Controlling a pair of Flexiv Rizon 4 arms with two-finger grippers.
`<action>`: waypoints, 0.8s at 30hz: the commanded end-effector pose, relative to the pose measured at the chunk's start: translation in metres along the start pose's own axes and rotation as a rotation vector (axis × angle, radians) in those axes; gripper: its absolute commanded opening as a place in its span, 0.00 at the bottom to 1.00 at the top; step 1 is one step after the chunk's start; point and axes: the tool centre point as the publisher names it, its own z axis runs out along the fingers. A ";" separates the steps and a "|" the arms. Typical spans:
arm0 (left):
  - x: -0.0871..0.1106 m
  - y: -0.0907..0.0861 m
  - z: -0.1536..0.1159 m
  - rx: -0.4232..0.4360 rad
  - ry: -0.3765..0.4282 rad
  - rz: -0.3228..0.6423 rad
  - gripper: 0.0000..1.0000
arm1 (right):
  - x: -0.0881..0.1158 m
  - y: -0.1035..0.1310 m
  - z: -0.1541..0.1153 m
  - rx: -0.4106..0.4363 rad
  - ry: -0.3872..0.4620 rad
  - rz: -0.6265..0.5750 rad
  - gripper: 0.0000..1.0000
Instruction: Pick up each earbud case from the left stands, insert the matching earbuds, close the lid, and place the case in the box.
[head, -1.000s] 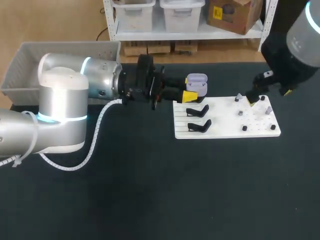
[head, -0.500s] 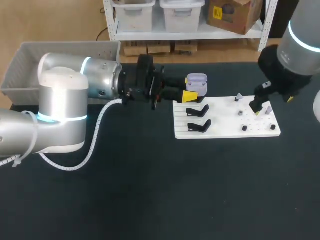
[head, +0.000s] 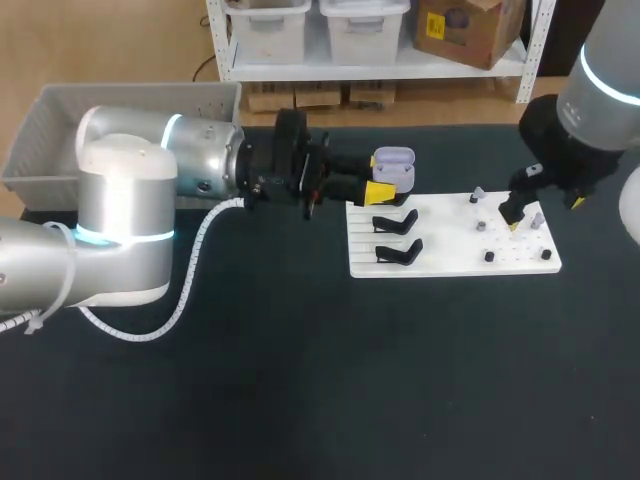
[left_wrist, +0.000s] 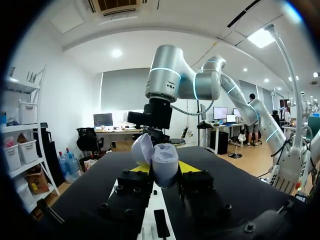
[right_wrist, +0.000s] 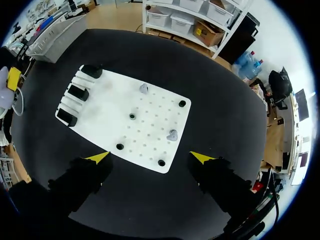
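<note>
Black worktop (head: 300, 380) stretches across the scene, matte and dark. Our left end effector (head: 384, 178) is closed on the earbud case (head: 394, 168), with one yellow-tipped finger pressed against each side. The case is pale lilac, smooth and rounded like a pebble. We hold it upright off the surface, its lid (left_wrist: 142, 148) swung open to one side and shallow hollows showing in its top. It sits near the rear left corner of the white board (head: 450, 248).

Our right end effector (right_wrist: 150, 158) has its fingers spread wide and grips nothing. It hangs above the right part of the board, which lies below and ahead of its two yellow tips.

Along the board's ribbed left end, three black stands (right_wrist: 77, 92) sit in a row. On the hole-dotted part, two small lilac-grey earbuds (right_wrist: 144, 88) lie well apart, one nearer the stands and one nearer the opposite edge. Four short black pegs (right_wrist: 132, 116) stand among the holes.

Our left arm comes in low from the left, silver with a coiled white cable. Behind it, at the rear left, sits the grey box (head: 60, 120).
</note>
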 end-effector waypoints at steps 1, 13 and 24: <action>0.001 -0.001 0.000 -0.004 -0.001 0.002 0.00 | 0.001 0.000 0.000 0.002 -0.002 0.001 1.00; 0.001 -0.001 0.000 -0.004 -0.001 0.002 0.00 | -0.003 -0.008 0.029 0.131 0.019 -0.027 1.00; 0.001 -0.001 0.000 -0.004 -0.001 0.002 0.00 | -0.005 -0.021 0.041 0.152 0.046 -0.060 1.00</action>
